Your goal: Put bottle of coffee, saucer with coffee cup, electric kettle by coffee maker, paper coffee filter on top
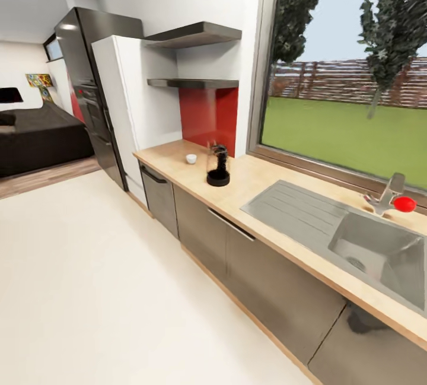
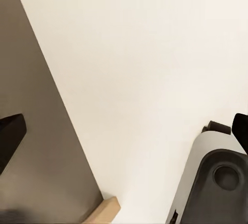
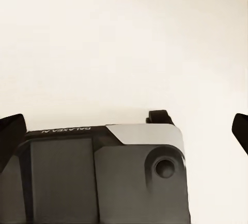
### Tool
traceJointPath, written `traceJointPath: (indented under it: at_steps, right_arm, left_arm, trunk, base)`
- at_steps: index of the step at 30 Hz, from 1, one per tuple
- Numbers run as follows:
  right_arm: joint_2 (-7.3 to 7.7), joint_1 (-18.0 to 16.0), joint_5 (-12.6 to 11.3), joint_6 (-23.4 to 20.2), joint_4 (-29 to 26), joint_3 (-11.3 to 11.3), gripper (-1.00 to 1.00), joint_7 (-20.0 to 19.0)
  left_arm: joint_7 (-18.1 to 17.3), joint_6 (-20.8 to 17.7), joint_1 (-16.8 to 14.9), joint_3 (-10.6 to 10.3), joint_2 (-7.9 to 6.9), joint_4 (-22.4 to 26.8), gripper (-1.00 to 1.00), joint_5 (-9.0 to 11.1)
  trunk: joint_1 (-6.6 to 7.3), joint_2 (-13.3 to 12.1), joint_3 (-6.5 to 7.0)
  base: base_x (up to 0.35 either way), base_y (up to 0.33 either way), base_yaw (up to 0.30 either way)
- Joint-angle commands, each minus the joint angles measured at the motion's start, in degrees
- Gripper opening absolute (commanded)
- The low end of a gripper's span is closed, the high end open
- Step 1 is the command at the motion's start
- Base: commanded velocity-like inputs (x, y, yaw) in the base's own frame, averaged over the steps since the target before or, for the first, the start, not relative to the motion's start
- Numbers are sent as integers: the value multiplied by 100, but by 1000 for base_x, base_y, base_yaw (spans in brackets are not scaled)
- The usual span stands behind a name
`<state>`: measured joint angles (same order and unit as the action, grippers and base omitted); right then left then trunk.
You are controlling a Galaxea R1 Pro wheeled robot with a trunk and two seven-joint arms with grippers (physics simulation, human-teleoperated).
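One coffee maker point(image 1: 218, 164) stands upright on the countertop point(image 1: 249, 186); both arms' fingers point(image 2: 10, 137) point(image 3: 10, 133) spread apart.

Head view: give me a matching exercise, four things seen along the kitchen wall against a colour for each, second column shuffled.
Things:
1. coffee maker
2. cup
3. wall panel under the shelves
4. sink

Colours:
A. white
B. grey metal
C. black
D. red

Pairs: 1-C, 2-A, 3-D, 4-B
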<state>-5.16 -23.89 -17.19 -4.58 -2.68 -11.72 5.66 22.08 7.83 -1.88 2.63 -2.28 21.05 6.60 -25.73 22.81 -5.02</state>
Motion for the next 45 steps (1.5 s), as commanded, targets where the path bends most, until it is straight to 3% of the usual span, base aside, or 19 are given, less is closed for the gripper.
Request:
traceJointPath:
  at_steps: [1,22,32,45]
  right_arm:
    - [-1,-2,-48,-35,-13,-49,100,31]
    - [5,-5,-48,-34,-13,-49,100,16]
    - [26,-2,-48,-27,-13,-49,100,-2]
    - [24,-2,-48,-27,-13,-49,100,-9]
  left_arm:
    - [-2,34,-5,-8,-1,-5,100,61]
    - [-2,34,-5,-14,-3,-5,100,61]
    - [-2,37,-5,-17,-3,-5,100,61]
    - [-2,35,-5,-17,-1,-13,100,61]
  trunk:
    - [-6,11,-12]
    - [-6,11,-12]
    - [-6,11,-12]
    - [-6,11,-12]
  base:
    - [243,248,281]
    - [266,221,250]
    - [321,89,-10]
    - [283,218,-248]
